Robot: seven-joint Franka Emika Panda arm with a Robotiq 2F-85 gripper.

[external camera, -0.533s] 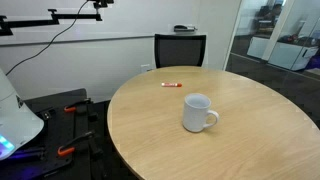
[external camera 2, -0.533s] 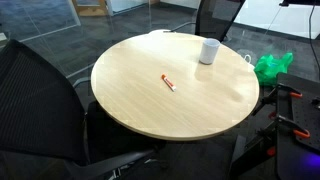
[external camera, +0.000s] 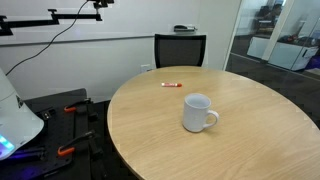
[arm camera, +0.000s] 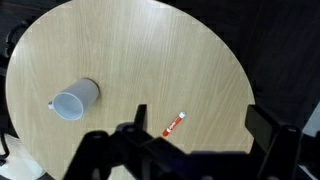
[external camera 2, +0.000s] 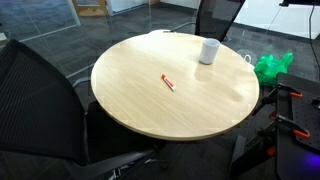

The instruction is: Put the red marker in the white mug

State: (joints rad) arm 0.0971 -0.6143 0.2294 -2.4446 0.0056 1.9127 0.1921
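The red marker [external camera: 171,84] lies flat on the round wooden table [external camera: 255,135], apart from the white mug [external camera: 197,113], which stands upright with its handle out to one side. Both also show in an exterior view, the marker [external camera 2: 168,83] near the table's middle and the mug [external camera 2: 208,51] near the far edge. In the wrist view my gripper [arm camera: 200,126] is open and empty, high above the table. The marker [arm camera: 175,124] shows between its fingers far below, and the mug [arm camera: 73,100] is off to the left.
A black office chair [external camera: 180,48] stands behind the table. Another dark chair [external camera 2: 35,100] is close to the table's edge. A green bag [external camera 2: 272,66] lies on the floor, and red-handled clamps are on the edge of the black bench. Glass walls stand behind.
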